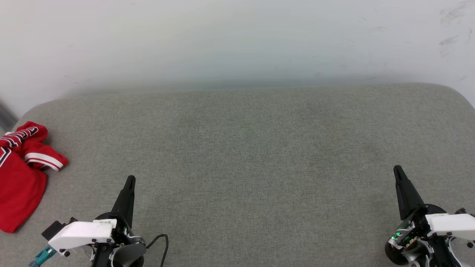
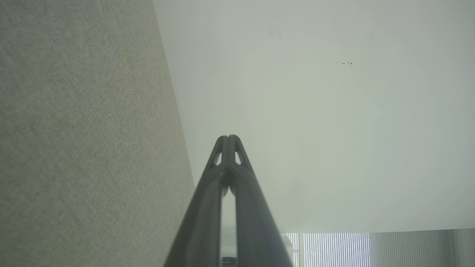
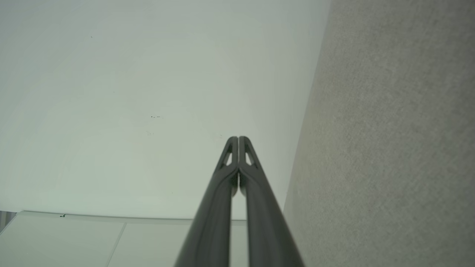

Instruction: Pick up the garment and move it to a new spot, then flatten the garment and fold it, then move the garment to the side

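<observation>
Both left pincer (image 1: 130,180) and right pincer (image 1: 397,170) are pressed together (empty), garment (image 1: 18,178) lying lengthwise toward wall (image 1: 237,37)

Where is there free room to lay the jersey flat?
The grey fabric surface is bare between the left gripper and the right gripper, up to the white wall. Only its left edge is crowded: the crumpled red jersey lies there.

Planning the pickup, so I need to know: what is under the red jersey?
The red jersey lies crumpled directly on the grey fabric surface, near its left side. Its folds cover whatever might lie beneath them, so that cannot be seen.
</observation>
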